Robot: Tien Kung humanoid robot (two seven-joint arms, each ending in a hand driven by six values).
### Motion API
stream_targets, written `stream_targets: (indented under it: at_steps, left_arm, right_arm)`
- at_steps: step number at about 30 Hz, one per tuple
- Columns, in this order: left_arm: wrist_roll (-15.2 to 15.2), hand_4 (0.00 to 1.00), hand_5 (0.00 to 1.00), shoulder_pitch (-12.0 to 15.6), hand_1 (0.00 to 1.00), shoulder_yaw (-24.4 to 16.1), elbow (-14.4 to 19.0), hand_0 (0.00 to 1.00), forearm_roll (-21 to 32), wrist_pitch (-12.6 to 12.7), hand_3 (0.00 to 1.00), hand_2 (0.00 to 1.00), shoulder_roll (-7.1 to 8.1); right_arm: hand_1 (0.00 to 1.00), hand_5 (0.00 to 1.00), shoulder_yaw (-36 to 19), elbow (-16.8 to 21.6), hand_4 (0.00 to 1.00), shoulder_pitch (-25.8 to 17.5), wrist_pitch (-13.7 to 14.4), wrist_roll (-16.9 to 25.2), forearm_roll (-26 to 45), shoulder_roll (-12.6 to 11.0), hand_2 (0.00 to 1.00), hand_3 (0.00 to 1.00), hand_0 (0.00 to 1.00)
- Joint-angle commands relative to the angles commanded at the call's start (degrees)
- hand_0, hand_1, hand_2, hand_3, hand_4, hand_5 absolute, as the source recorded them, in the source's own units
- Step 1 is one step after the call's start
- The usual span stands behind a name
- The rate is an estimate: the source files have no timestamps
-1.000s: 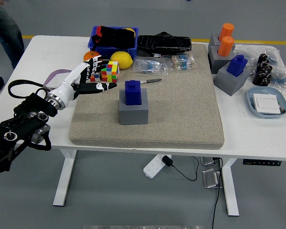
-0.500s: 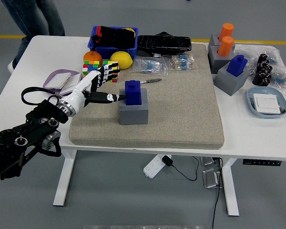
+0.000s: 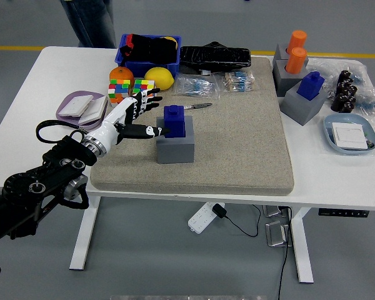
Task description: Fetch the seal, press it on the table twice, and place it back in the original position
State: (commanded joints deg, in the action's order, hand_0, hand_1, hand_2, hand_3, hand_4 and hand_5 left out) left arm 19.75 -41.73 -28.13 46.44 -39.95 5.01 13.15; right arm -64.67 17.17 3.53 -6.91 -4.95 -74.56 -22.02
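Observation:
A blue seal [image 3: 175, 120] stands upright in a grey block holder [image 3: 175, 144] on the beige mat [image 3: 237, 144]. My left hand [image 3: 145, 116] reaches in from the lower left, open, fingers spread just left of the seal. Its thumb tip is close to the seal's left side; I cannot tell whether it touches. The right arm is out of view.
Two colour cubes [image 3: 126, 91], an orange [image 3: 120, 74] and a lemon [image 3: 159, 76] sit behind the hand. A blue bin [image 3: 149, 52], black bag [image 3: 214, 57] and packets line the back. Other seals in grey holders [image 3: 305, 103] stand at right. A person's legs [image 3: 92, 22] show at top left.
My left hand has moved right over the mat's left edge toward the seal, staying open. The person behind the table has walked to the right.

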Motion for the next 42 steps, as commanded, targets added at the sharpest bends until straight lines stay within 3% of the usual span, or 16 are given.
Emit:
stream_targets:
  at_steps: [31,32,37,38,42]
  left_arm:
    - [-0.4,0.959,0.002,0.3,0.829,0.7,-2.5,0.917,1.7,0.4,0.843,0.778,-3.18]
    - [-0.4,0.922,0.002,0.3,0.801,0.7,-2.5,0.907,1.8,0.5,0.822,0.751,-3.24]
    - [-0.3,0.922,0.002,0.3,0.801,0.8,-2.9,0.907,2.1,0.8,0.822,0.751,-3.68]
    - [-0.3,0.853,0.002,0.3,0.748,0.9,-3.0,0.889,2.1,0.8,0.799,0.705,-3.75]
    - [-0.3,0.853,0.002,0.2,0.748,1.0,-3.2,0.889,2.3,0.8,0.799,0.705,-3.98]
  right_arm:
    - [0.668,0.58,-0.5,0.0,0.811,0.2,0.1,0.0,-0.3,0.2,0.672,0.68,0.769]
    - [0.668,0.58,-0.5,0.0,0.812,0.2,0.1,0.0,-0.3,0.2,0.672,0.68,0.769]
    - [0.668,0.58,-0.5,0.0,0.812,0.2,0.1,0.0,-0.3,0.3,0.672,0.68,0.769]
    - [0.668,0.58,-0.5,0.0,0.812,0.2,0.1,0.0,-0.3,0.2,0.672,0.68,0.769]
    - [0.668,0.58,-0.5,0.1,0.812,0.2,0.1,0.1,-0.3,0.2,0.672,0.68,0.769]
